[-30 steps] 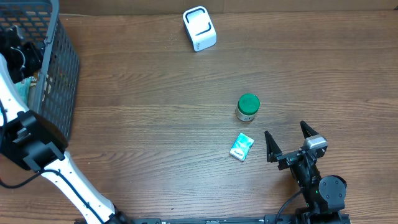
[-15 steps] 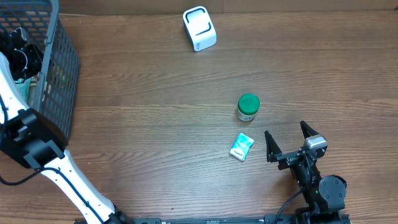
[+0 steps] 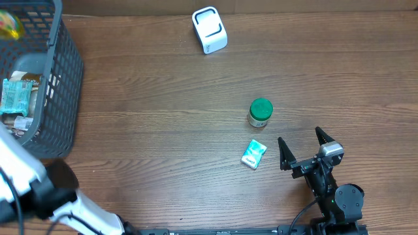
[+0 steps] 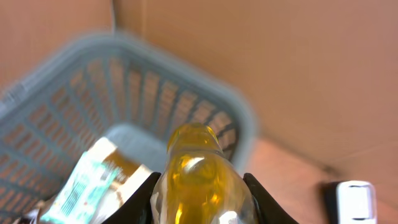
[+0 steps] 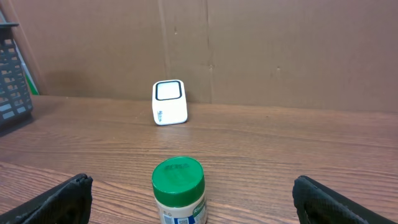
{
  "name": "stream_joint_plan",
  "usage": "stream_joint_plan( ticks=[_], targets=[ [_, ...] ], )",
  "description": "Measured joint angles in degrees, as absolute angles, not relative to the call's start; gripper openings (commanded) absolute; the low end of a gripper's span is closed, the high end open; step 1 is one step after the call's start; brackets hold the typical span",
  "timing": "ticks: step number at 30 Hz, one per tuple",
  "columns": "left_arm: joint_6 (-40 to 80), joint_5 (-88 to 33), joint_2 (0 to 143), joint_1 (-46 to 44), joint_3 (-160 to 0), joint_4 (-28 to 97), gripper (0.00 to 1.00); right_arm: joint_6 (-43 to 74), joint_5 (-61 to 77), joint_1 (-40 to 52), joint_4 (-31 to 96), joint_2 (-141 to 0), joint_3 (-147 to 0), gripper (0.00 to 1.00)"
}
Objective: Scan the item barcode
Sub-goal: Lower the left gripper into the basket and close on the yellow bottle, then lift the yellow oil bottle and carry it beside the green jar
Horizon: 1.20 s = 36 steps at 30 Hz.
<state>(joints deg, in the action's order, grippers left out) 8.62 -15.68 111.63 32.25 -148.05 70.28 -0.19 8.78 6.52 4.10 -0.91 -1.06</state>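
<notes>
The item in hand is an amber-yellow bottle [image 4: 200, 180]. My left gripper [image 4: 200, 190] is shut on it, one black finger on each side, above the grey basket [image 4: 205, 81]. From overhead the bottle shows only as a yellow blur [image 3: 8, 26] at the top left corner. The white barcode scanner [image 3: 209, 30] stands at the table's far edge, well right of the basket, and appears in the left wrist view's lower right corner [image 4: 357, 199]. My right gripper [image 3: 302, 149] rests open near the front edge, nothing between its fingers.
The basket [image 3: 62, 78] holds a teal packet [image 3: 14, 96] and other goods. A green-lidded jar [image 3: 260, 112] stands just ahead of the right gripper [image 5: 189, 182], with a small teal packet [image 3: 253, 154] lying on the table to the gripper's left. A cardboard wall backs the table.
My left gripper has closed on the bottle and risen out of the basket with it; the left arm has lifted almost straight up. The right arm has not moved.
</notes>
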Motion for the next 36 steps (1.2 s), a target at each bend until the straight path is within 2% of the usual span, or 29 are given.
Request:
stream_joint_plan(
  ticks=[6,12,16,25,36],
  targets=[
    [10.7,-17.7,102.6,25.5,-149.7,77.0,0.15,-0.2,8.8,6.5,4.1,-0.9,-1.1,1.00],
    [11.1,-17.8,104.5,15.0,-149.2,88.8,0.15,-0.2,8.8,6.5,4.1,-0.9,-1.1,1.00],
    [11.7,-15.1,107.8,8.0,-149.2,92.8,0.10,-0.2,8.8,6.5,4.1,-0.9,-1.1,1.00],
    [16.9,-4.4,120.4,-14.3,-149.1,94.8,0.04,-0.2,8.8,6.5,4.1,-0.9,-1.1,1.00],
    [34.0,12.8,128.9,-32.0,-148.7,90.2,0.05,-0.2,8.8,6.5,4.1,-0.9,-1.1,1.00]
  ],
)
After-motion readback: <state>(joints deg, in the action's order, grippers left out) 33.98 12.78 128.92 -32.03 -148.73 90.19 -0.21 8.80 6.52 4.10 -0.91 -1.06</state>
